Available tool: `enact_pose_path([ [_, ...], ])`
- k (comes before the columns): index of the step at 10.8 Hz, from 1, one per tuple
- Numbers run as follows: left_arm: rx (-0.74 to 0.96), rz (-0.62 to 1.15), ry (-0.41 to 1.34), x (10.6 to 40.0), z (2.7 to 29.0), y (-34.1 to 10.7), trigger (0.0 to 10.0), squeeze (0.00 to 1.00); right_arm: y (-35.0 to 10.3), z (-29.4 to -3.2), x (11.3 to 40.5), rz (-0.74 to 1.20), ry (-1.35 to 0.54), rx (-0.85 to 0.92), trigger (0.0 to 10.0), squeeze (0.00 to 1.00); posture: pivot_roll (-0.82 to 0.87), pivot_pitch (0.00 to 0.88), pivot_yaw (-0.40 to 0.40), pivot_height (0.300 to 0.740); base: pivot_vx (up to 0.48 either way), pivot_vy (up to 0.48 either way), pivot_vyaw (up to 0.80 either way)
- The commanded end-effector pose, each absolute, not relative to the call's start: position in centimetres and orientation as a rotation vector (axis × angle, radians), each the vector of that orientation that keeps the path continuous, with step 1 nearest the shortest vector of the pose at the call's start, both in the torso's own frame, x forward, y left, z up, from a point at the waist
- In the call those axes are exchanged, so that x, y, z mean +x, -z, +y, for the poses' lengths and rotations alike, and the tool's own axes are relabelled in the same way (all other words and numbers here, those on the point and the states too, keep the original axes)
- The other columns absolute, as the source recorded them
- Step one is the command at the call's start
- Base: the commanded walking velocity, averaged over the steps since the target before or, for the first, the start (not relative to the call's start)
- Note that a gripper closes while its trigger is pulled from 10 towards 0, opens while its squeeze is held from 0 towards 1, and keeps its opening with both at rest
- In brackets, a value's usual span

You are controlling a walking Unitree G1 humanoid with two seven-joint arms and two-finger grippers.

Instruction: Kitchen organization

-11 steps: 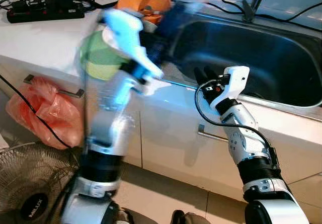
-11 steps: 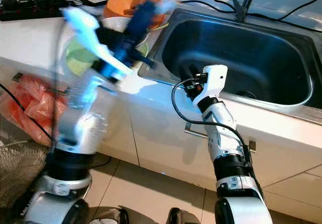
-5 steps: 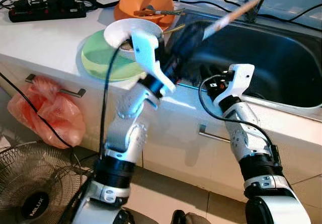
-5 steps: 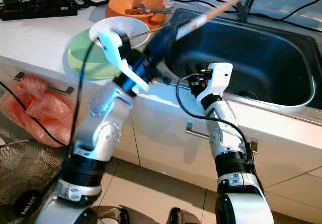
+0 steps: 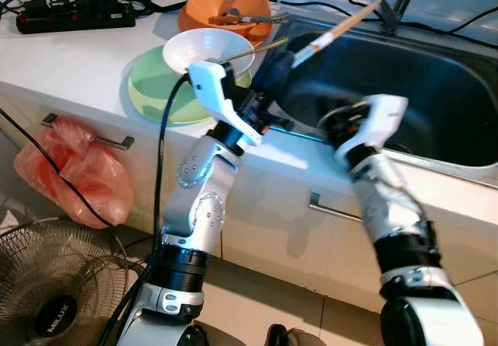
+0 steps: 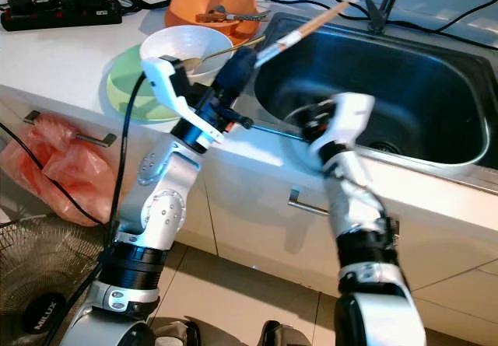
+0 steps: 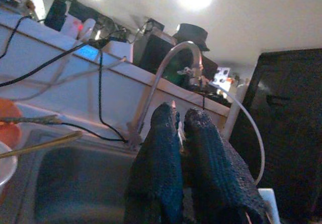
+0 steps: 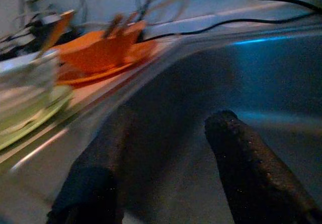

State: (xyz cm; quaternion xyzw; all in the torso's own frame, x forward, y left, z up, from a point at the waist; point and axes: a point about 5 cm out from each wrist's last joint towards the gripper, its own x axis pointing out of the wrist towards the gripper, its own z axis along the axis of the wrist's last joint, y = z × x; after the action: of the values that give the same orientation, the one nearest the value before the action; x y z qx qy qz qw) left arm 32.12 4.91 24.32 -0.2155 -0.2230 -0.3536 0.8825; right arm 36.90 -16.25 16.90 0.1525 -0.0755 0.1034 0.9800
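My left gripper (image 5: 274,68) is shut on a thin wooden chopstick (image 5: 342,26) that points up and to the right over the steel sink (image 5: 436,155). In the left wrist view the two fingers (image 7: 160,153) press together on the stick's thin end. My right gripper (image 5: 333,120) hovers blurred at the sink's front rim; in the right wrist view it (image 8: 168,121) is open, with the dark basin between its fingers. A white bowl (image 5: 204,47) sits on a green plate (image 5: 154,96) left of the sink, with a gold spoon (image 5: 261,47) leaning on its rim. An orange bowl (image 5: 226,10) behind holds utensils.
A black power strip (image 5: 74,15) and tangled cables lie at the back of the white counter (image 5: 62,70). A red plastic bag (image 5: 74,171) hangs from a drawer handle below, over a floor fan (image 5: 47,291). A curved faucet (image 7: 168,65) rises behind the sink.
My left arm has come down a little at the sink's left edge, carrying the chopstick. The right gripper has shifted a little right and is now blurred.
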Motion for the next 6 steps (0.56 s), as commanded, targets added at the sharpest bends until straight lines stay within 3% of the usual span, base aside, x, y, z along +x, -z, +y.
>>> enact_pose_path([
  [1, -0.482, -0.438, 0.736, 32.1, 4.7, -23.7, 10.0, 0.00, -17.0, -17.1, 36.9, -0.136, -0.175, 0.327, 10.0, 0.00, 0.04, 0.133, -0.022, 0.740, 0.000, 0.000, 0.00],
  [5, -0.501, -0.427, 0.741, 32.0, 4.6, -23.5, 10.0, 0.00, -20.6, -18.3, 37.4, -0.226, -0.133, 0.341, 10.0, 0.00, 0.03, 0.126, -0.023, 0.740, 0.000, 0.000, 0.00],
  [6, -0.506, -0.419, 0.743, 32.0, 4.5, -23.3, 10.0, 0.00, -21.6, -18.3, 37.3, -0.258, -0.145, 0.353, 10.0, 0.86, 0.03, 0.124, -0.023, 0.740, 0.000, 0.000, 0.00],
])
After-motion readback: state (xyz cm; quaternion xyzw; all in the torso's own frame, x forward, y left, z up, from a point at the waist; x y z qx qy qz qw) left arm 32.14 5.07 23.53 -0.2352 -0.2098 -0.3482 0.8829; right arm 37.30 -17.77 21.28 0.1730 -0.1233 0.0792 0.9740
